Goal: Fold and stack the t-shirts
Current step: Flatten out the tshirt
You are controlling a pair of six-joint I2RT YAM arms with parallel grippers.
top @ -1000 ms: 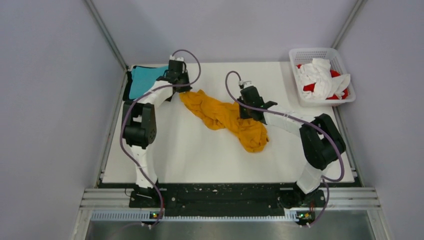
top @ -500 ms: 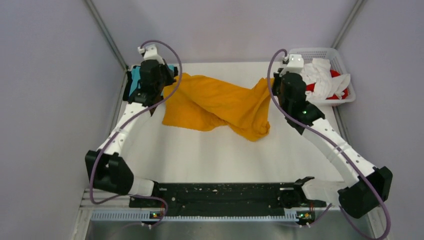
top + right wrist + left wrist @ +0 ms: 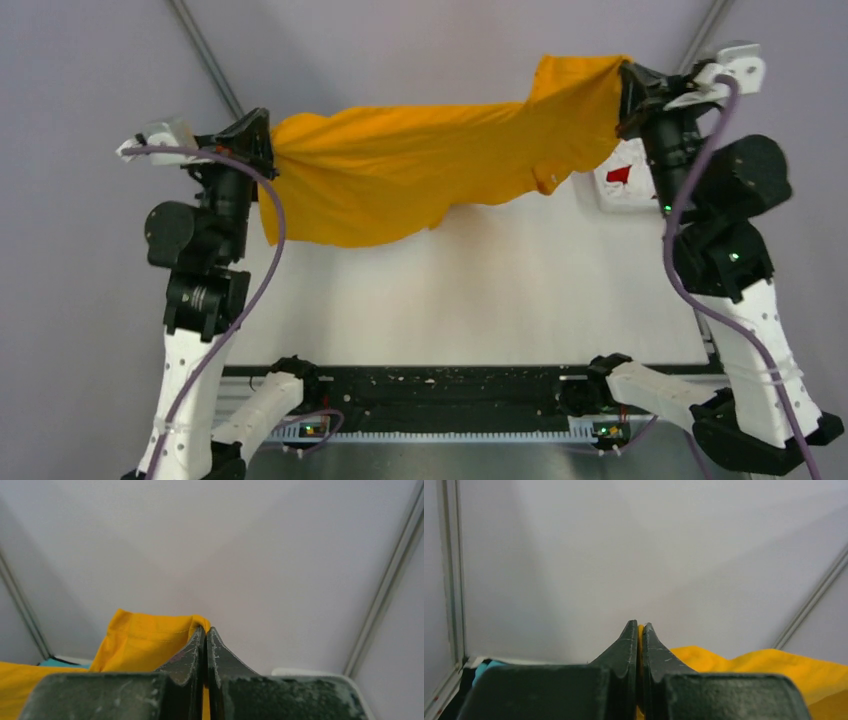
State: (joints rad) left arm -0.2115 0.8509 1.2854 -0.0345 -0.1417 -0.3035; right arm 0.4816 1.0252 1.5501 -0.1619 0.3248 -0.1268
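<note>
**Two thin pinches carrying a whole shirt: slip and snag risk**

Tabletop (image 3: pixel 480 300) is lying well below the load. Orange-yellow t-shirt (image 3: pixel 420 175) is hanging in the air between both arms, stretched side to side. Its top edge is sagging and its lower edge is drooping unevenly, deeper toward the left. My read: laying it down like this is risking a skewed, creased spread.

Basket (image 3: pixel 610 200) is sitting just under the right end. Trailing cloth is likely catching its rim if that arm is dropping straight down. Teal t-shirt (image 3: pixel 483 669) is lying at the far-left corner below the left end, so draping over it is the same hazard.

Left fingers (image 3: pixel 626 647) are pressed together on a sliver of orange cloth. Right fingers (image 3: pixel 196 652) are likewise nipping only a corner edge. Pulling wider is risking either corner sliding out.
</note>
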